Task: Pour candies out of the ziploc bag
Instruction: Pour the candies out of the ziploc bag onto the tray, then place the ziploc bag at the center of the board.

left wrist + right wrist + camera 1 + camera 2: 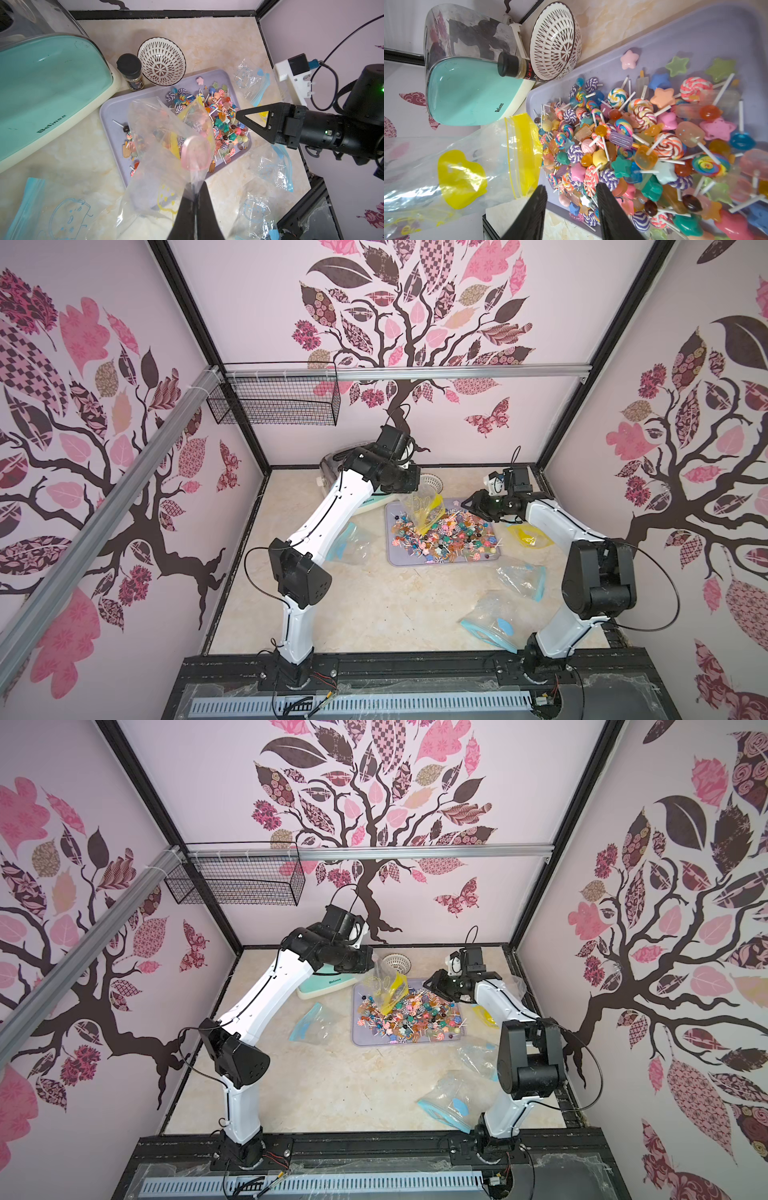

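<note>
My left gripper (pixel 196 186) is shut on a corner of the clear ziploc bag (pixel 166 145), which hangs with its yellow zip mouth (pixel 523 149) down over the lilac tray (pixel 112 110). In both top views the bag (pixel 422 510) (pixel 386 990) dangles from under the left wrist. The candies (pixel 453 535) (pixel 633 145) lie heaped on the tray, mostly lollipops and stars. A blurred pink sweet (pixel 194 154) shows through the bag's film. My right gripper (pixel 570 187) (pixel 467 502) stands open and empty over the tray's right edge, apart from the bag's mouth.
A mint-green appliance (pixel 52 89), a black-capped spice jar (pixel 131 72) and a patterned bowl (pixel 161 61) stand behind the tray. Empty blue-zip bags (pixel 494 622) (pixel 521 578) (pixel 349 541) and a yellow one (pixel 530 536) lie on the table. A wire basket (pixel 274 402) hangs on the back wall.
</note>
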Controlling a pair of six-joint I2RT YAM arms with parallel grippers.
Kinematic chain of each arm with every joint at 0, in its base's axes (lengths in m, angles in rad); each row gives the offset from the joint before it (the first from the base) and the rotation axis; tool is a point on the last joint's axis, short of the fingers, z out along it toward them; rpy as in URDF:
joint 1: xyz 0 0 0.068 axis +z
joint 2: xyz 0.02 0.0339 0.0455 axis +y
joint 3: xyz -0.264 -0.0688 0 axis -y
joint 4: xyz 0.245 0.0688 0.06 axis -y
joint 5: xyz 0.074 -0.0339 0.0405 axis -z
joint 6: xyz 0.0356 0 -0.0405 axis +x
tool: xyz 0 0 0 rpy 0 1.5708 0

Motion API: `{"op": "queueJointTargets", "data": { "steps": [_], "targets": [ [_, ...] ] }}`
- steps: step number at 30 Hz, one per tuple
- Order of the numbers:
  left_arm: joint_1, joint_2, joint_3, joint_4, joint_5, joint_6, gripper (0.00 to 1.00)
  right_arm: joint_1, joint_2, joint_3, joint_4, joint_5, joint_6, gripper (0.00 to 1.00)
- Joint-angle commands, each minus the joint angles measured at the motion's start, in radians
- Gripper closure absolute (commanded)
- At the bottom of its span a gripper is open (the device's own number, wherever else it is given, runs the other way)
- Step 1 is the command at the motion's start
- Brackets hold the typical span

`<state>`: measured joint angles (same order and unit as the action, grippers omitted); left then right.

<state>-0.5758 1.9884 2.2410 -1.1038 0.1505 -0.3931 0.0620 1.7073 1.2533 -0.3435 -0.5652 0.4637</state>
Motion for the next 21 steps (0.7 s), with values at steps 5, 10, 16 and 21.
{"op": "queueJointTargets", "data": {
  "steps": [5,10,16,21],
  "targets": [
    [0.077,-0.15,-0.058,-0.035,-0.101,-0.006,1.0,-0.005,-0.074,0.002,-0.021,-0.003,-0.028,0.55],
    [0.226,-0.392,-0.44,0.113,0.043,-0.079,1.0,-0.005,-0.126,-0.03,-0.047,0.011,-0.051,0.54],
    [0.287,-0.668,-0.821,0.232,0.284,-0.145,1.0,0.0,-0.163,-0.076,-0.052,-0.012,-0.056,0.55],
    [0.29,-0.825,-1.078,0.289,0.386,-0.187,1.0,0.03,-0.2,-0.098,-0.072,-0.001,-0.071,0.54]
  ]
}}
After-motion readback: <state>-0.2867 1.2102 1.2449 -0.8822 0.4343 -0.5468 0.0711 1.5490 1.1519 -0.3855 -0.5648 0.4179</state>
